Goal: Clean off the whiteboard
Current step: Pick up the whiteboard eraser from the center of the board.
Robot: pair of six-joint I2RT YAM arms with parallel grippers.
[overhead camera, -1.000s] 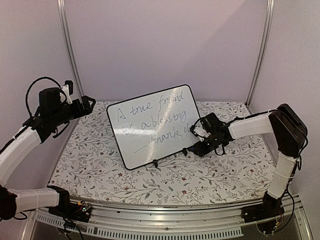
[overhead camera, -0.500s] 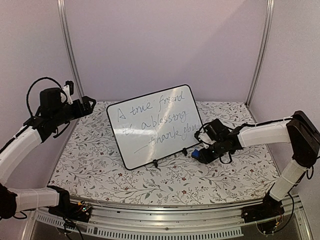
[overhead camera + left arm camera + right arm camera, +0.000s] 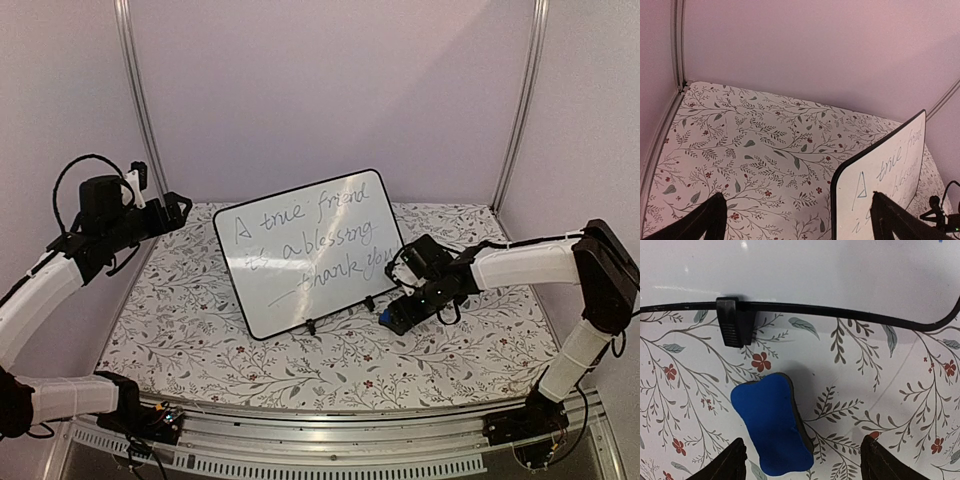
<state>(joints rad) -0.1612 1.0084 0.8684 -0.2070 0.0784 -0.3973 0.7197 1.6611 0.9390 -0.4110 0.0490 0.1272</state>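
Observation:
The whiteboard (image 3: 310,255) stands tilted in the middle of the table, leaning back on small black feet (image 3: 732,320), with handwritten lines across it. A small blue eraser (image 3: 772,425) lies flat on the floral cloth just in front of the board's lower right edge (image 3: 840,310). My right gripper (image 3: 805,462) hangs over the eraser (image 3: 385,317), open; the block sits nearer the left finger (image 3: 732,460) and neither finger touches it. My left gripper (image 3: 175,208) is raised at the far left, open and empty, looking at the board's upper left corner (image 3: 880,185).
A floral tablecloth (image 3: 200,330) covers the table. Pale walls and metal posts (image 3: 135,100) close in the back and sides. The right arm (image 3: 520,265) stretches low across the right side of the table.
My right gripper moved a short way, low over the table by the board's lower right corner. Its jaws opened wider over the eraser. The left arm stayed still.

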